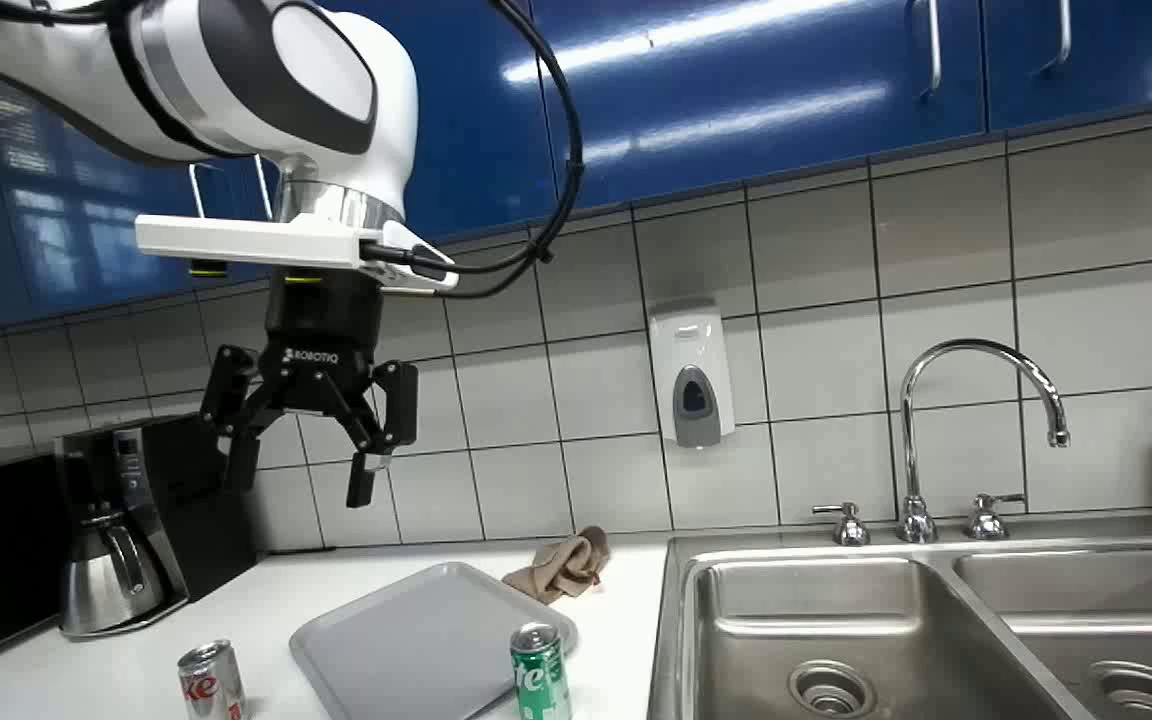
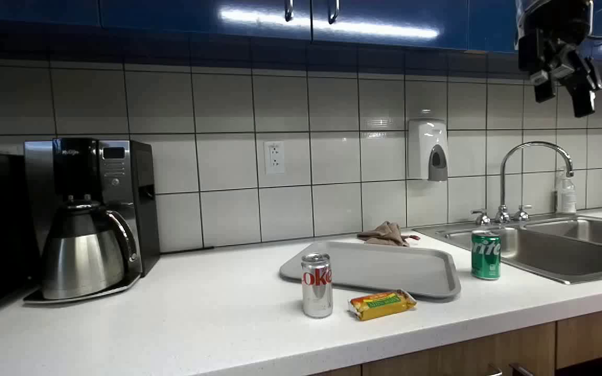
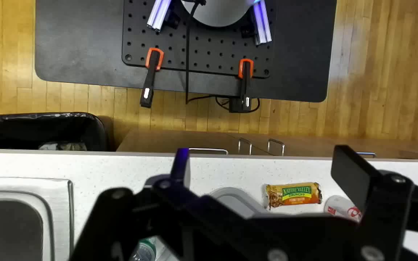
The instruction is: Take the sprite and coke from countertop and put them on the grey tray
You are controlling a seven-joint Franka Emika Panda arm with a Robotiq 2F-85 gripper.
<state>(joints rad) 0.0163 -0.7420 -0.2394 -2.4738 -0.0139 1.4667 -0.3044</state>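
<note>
The sprite [image 2: 486, 257], a green can with a silver top, stands upright on the white countertop [image 2: 201, 329] between the grey tray [image 2: 384, 261] and the sink. The coke [image 2: 317, 292], a silver can with red lettering, stands upright in front of the tray. Both cans also show in an exterior view, the sprite [image 1: 540, 675] and the coke [image 1: 213, 685]. My gripper [image 1: 301, 480] is open and empty, high above the counter. In the wrist view my gripper [image 3: 261, 159] partly hides the tray [image 3: 230, 203], the coke [image 3: 339, 207] and the sprite [image 3: 146, 250].
A yellow snack bar [image 2: 382, 304] lies beside the coke, in front of the tray. A brown cloth [image 2: 386, 233] lies behind the tray. A coffee maker [image 2: 92, 219] stands at one end, a steel sink [image 2: 557, 253] with a tall faucet [image 2: 505, 177] at the other.
</note>
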